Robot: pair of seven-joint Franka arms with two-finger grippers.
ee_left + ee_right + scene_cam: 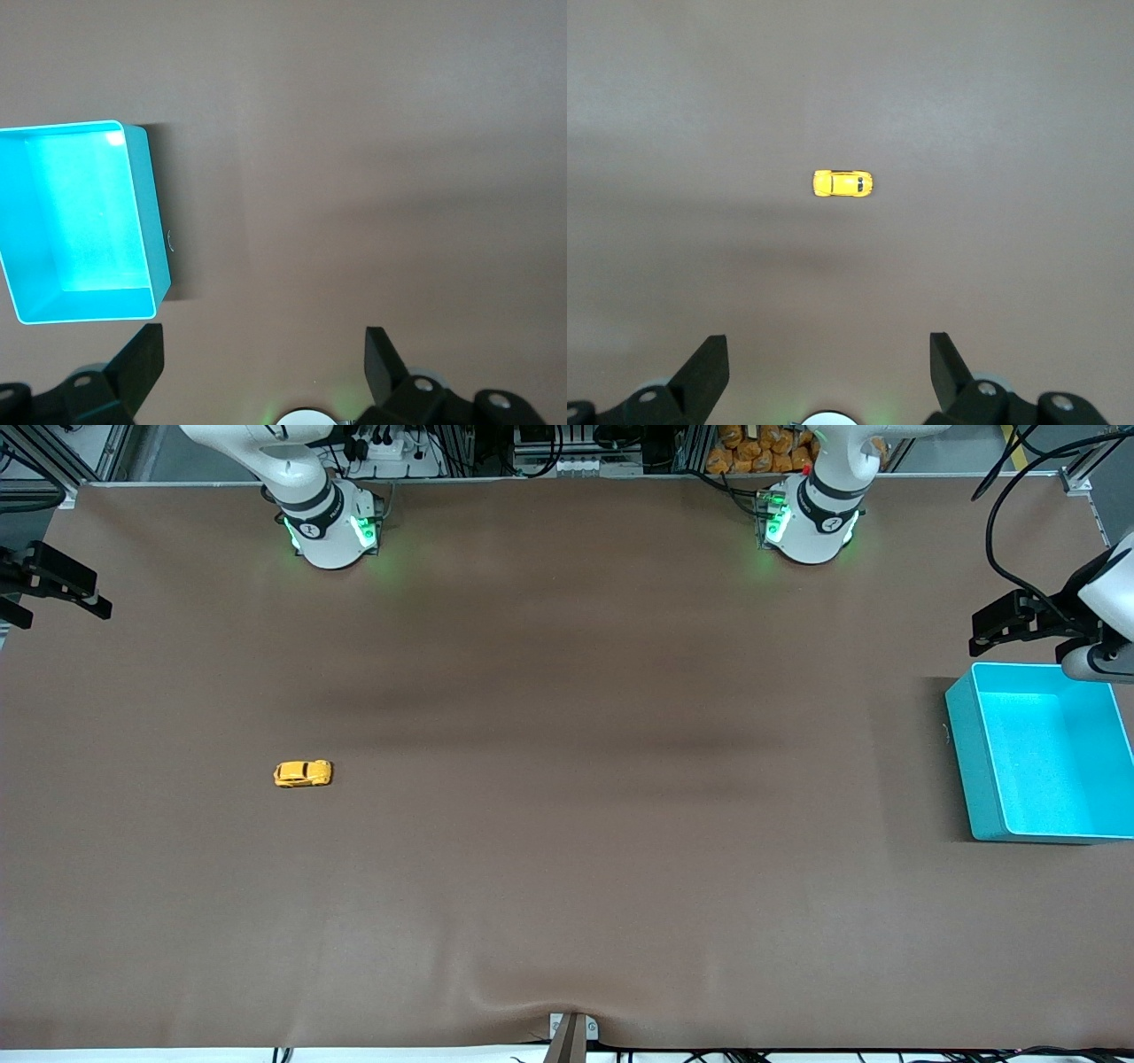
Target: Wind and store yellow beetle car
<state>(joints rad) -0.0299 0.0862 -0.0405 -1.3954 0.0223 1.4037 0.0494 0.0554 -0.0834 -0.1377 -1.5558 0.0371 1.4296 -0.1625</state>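
The yellow beetle car [302,773] stands on its wheels on the brown table, toward the right arm's end. It also shows in the right wrist view [842,183], well away from the fingertips. My right gripper [828,347] is open and empty; in the front view it [55,583] hangs high over the table's edge at the right arm's end. The teal bin [969,762] stands empty at the left arm's end and shows in the left wrist view [148,212]. My left gripper [263,341] [1010,622] is open and empty, high over the table beside the bin.
The brown cloth [567,824] covers the whole table, with a small ripple at its edge nearest the front camera. The two arm bases [330,531] [808,527] stand along the edge farthest from that camera. Cables hang by the left arm's end.
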